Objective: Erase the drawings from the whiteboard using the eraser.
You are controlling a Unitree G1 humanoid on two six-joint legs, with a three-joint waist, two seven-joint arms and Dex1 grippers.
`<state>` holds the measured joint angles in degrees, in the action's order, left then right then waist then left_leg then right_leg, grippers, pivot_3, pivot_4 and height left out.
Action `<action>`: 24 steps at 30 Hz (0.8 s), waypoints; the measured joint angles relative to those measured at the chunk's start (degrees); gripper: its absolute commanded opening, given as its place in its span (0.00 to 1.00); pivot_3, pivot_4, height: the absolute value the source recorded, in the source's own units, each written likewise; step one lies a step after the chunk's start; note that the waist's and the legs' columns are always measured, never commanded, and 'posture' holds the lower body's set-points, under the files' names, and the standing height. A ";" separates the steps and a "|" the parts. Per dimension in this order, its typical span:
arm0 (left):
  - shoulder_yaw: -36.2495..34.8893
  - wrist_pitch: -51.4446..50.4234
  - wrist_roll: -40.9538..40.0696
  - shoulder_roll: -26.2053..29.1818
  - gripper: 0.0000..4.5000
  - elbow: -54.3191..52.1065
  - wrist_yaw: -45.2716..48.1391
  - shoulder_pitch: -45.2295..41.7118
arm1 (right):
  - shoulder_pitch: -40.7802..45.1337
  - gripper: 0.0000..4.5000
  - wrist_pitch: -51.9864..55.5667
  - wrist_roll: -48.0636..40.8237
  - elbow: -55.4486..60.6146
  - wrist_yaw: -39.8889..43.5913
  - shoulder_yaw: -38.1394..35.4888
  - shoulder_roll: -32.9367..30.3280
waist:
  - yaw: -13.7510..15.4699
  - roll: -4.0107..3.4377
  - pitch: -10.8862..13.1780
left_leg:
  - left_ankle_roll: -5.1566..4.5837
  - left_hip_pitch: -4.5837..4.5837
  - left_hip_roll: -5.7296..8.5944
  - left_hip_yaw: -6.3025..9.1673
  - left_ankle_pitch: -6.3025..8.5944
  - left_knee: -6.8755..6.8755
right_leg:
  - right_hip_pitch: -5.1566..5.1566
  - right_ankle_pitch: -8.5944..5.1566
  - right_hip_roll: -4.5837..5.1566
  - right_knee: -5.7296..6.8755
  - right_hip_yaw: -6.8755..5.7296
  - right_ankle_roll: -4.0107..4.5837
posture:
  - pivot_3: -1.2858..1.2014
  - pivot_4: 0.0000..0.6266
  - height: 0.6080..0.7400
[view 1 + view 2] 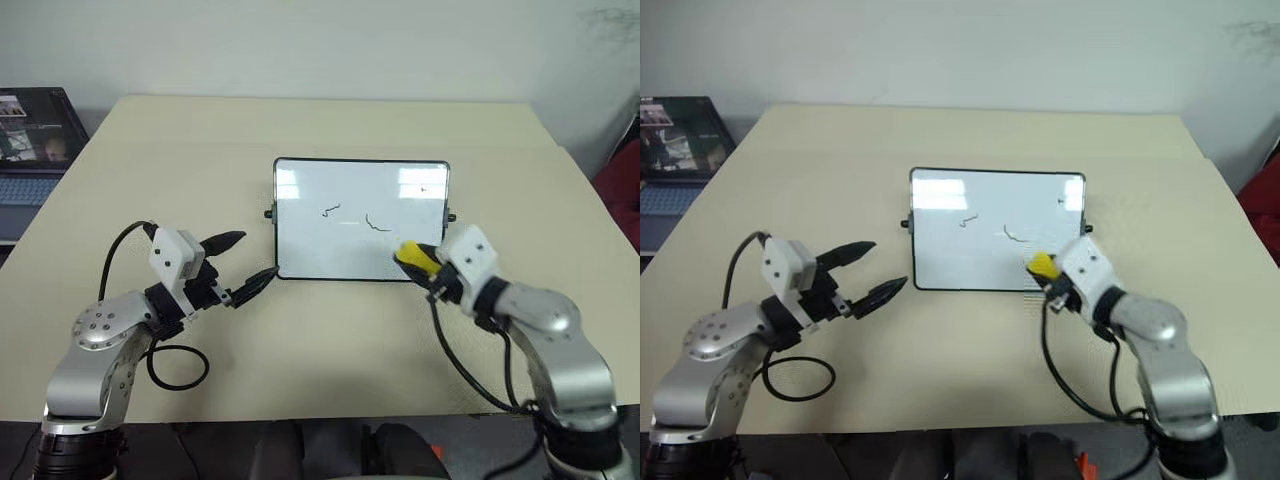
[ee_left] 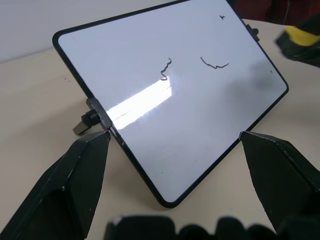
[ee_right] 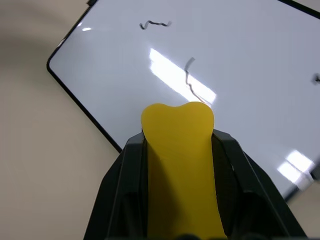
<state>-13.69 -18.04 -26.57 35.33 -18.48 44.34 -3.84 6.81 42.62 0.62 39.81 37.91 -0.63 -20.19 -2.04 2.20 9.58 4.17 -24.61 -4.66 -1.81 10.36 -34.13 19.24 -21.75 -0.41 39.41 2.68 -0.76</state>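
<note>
The whiteboard (image 1: 300, 240) lies in the middle of the table, black-framed, with a knob on each short side. Two thin black drawings show on it: a zigzag (image 1: 331, 210) and a curved line (image 1: 377, 224); a small dark mark (image 1: 424, 188) sits near the far right corner. My right gripper (image 1: 420, 262) is shut on the yellow eraser (image 1: 411, 253), over the board's near right corner. In the right wrist view the eraser (image 3: 180, 150) juts out between the black fingers (image 3: 127, 170) towards the drawings. My left gripper (image 1: 256, 255) stands open just off the board's near left corner, holding nothing.
The beige table (image 1: 330, 340) has free room on all sides of the board. A laptop (image 1: 35, 140) sits beyond the table's left edge. A dark red object (image 1: 620, 190) stands past the right edge. A black cable (image 1: 175, 370) loops under the left arm.
</note>
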 measured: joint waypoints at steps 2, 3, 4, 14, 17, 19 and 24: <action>-0.15 1.12 0.23 -1.10 1.00 0.78 -0.85 0.41 | -3.86 0.30 -3.90 -0.39 -0.05 -3.10 -0.40 3.15 | -0.12 -0.01 0.01 | 0.00 0.00 -0.01 0.01 0.00 0.00 | 0.02 0.00 -0.06 0.07 -0.04 0.00 | 0.52 0.24 1.00; -0.19 1.30 0.25 -1.39 1.00 0.95 -1.19 0.76 | -5.15 0.30 -5.55 -0.60 -0.21 -3.92 -0.12 3.67 | -0.13 -0.02 0.01 | 0.00 0.01 -0.01 0.00 0.00 -0.01 | 0.02 0.00 -0.06 0.10 -0.03 0.00 | 0.52 0.24 1.00; -0.21 1.39 0.25 -1.59 1.00 1.10 -1.32 1.20 | -6.31 0.30 -7.34 -0.68 -0.43 -4.78 0.05 3.69 | -0.11 -0.01 0.01 | 0.01 0.00 0.01 0.00 0.00 -0.02 | 0.00 0.00 -0.06 0.10 -0.05 -0.01 | 0.52 0.24 1.00; -0.04 3.38 1.19 -1.61 1.00 2.24 -1.30 1.19 | 7.16 0.30 -13.57 0.50 -5.37 -9.14 6.59 3.26 | -0.04 -0.04 0.03 | 0.01 0.05 0.03 0.02 -0.01 -0.19 | 0.01 0.00 -0.19 0.38 -0.06 -0.02 | 0.52 0.24 1.00; 0.31 3.54 1.56 -1.43 1.00 2.27 -1.06 1.10 | 13.38 0.30 -13.62 1.97 -9.45 -9.09 10.52 2.61 | 0.20 -0.03 0.02 | 0.01 0.04 0.01 0.00 -0.01 -0.19 | 0.02 0.00 -0.22 0.36 -0.04 -0.01 | 0.52 0.24 1.00; 0.52 3.53 1.61 -1.40 1.00 2.27 -1.06 0.88 | 17.24 0.30 -13.83 3.16 -13.57 -9.06 13.44 2.67 | 0.21 -0.03 0.03 | 0.01 0.04 0.01 -0.01 -0.01 -0.19 | 0.02 0.01 -0.22 0.34 -0.01 -0.01 | 0.52 0.24 1.00; 0.89 3.58 1.69 -1.24 1.00 2.21 -1.04 -0.57 | 26.60 0.30 -17.35 6.75 -25.49 -11.39 17.27 5.31 | 0.22 -0.03 0.03 | 0.01 0.03 0.01 0.00 -0.01 -0.23 | 0.02 0.01 -0.20 0.39 -0.03 -0.01 | 0.52 0.24 1.00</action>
<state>-12.80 -14.47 -24.87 34.08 -16.27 43.30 -4.40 33.41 25.26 7.36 14.32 26.52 16.64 -14.87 -1.82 2.17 9.61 4.18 -24.58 -4.65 -1.81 10.35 -34.36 19.27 -21.75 -0.61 39.80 2.65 -0.77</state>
